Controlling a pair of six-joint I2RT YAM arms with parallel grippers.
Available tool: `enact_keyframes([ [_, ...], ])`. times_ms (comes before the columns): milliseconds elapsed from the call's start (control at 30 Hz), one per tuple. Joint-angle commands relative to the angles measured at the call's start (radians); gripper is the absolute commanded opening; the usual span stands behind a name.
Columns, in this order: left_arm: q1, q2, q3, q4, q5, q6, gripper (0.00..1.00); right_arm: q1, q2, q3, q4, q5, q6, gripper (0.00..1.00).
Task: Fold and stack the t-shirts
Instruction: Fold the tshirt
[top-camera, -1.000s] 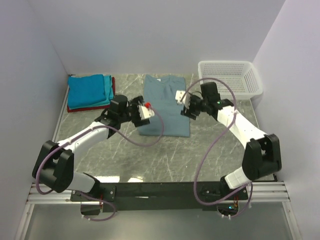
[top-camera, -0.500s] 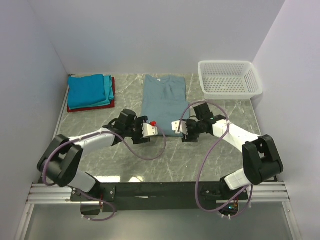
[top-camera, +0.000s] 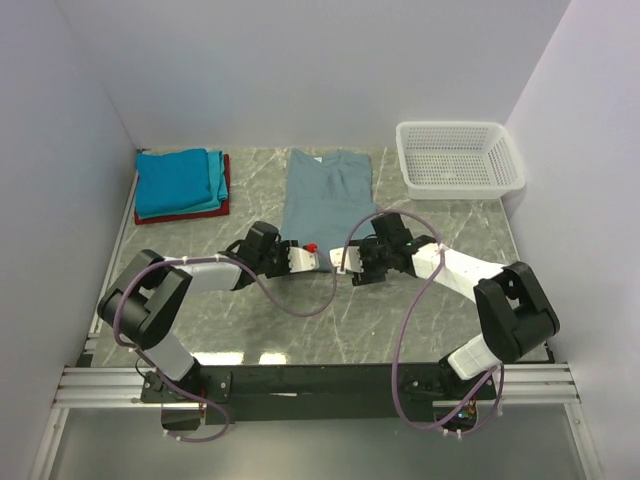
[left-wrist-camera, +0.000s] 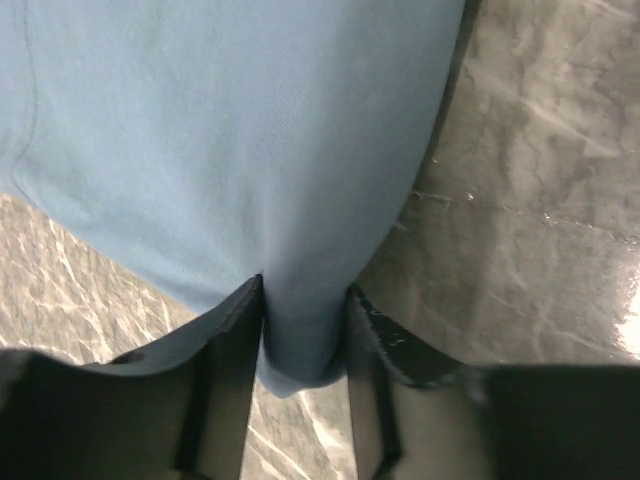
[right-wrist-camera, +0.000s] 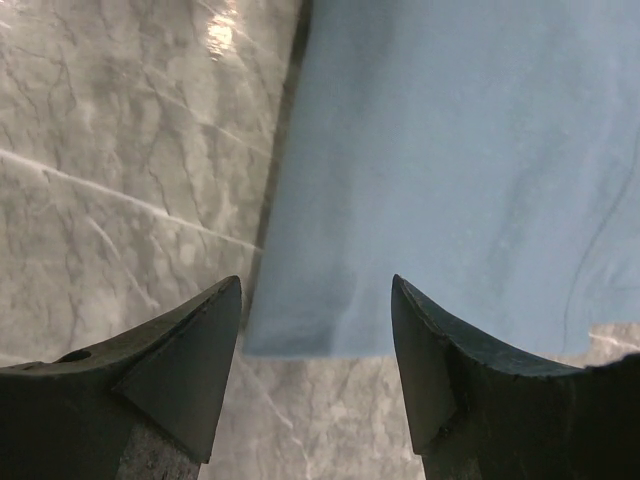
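The dusty grey-blue t-shirt (top-camera: 325, 200) lies flat at the table's middle, folded into a long strip, collar at the far end. My left gripper (top-camera: 314, 257) is at the shirt's near edge and is closing on its hem; in the left wrist view the cloth (left-wrist-camera: 230, 130) is between the closing fingers of the left gripper (left-wrist-camera: 305, 300). My right gripper (top-camera: 343, 264) is beside it, open. In the right wrist view the right gripper (right-wrist-camera: 315, 285) straddles a near corner of the shirt (right-wrist-camera: 460, 150) without gripping it. A folded stack of bright blue, teal and red t-shirts (top-camera: 178, 182) sits at the far left.
A white mesh basket (top-camera: 458, 158) stands at the far right. The marble table (top-camera: 300, 320) is walled on the left, back and right. Both arms reach inward, their cables looping over the table's near part.
Both grippers have moved from over the shirt's middle down to its near edge and closer together. The left gripper is now closing on the hem.
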Motion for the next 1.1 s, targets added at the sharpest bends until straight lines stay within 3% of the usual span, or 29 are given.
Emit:
enact_keyframes([
  [0,0.002,-0.030,-0.069,0.003,-0.018,-0.001,0.41,0.018,0.011,-0.033,0.045,0.050,-0.001,0.68],
  [433,0.001,-0.072,-0.063,-0.026,0.025,-0.008,0.31,0.044,0.096,-0.065,0.137,0.156,-0.006,0.67],
  [533,0.001,-0.078,-0.061,-0.032,0.032,-0.013,0.27,0.058,0.112,-0.059,0.149,0.169,0.005,0.57],
  [567,0.001,-0.085,-0.064,-0.032,0.032,-0.014,0.22,0.060,0.117,-0.054,0.148,0.188,0.006,0.45],
  [633,0.001,-0.099,-0.072,-0.034,0.041,-0.014,0.18,0.061,0.131,-0.037,0.125,0.209,0.013,0.32],
  [667,0.001,-0.118,-0.081,-0.034,0.045,-0.011,0.14,0.058,0.132,-0.036,0.117,0.224,0.013,0.17],
  [767,0.001,-0.142,-0.072,-0.075,0.074,-0.022,0.03,0.052,0.102,-0.043,0.063,0.196,0.004,0.00],
  [1067,-0.093,-0.288,-0.040,-0.400,0.211,-0.147,0.00,0.059,-0.203,-0.102,-0.354,-0.033,-0.069,0.00],
])
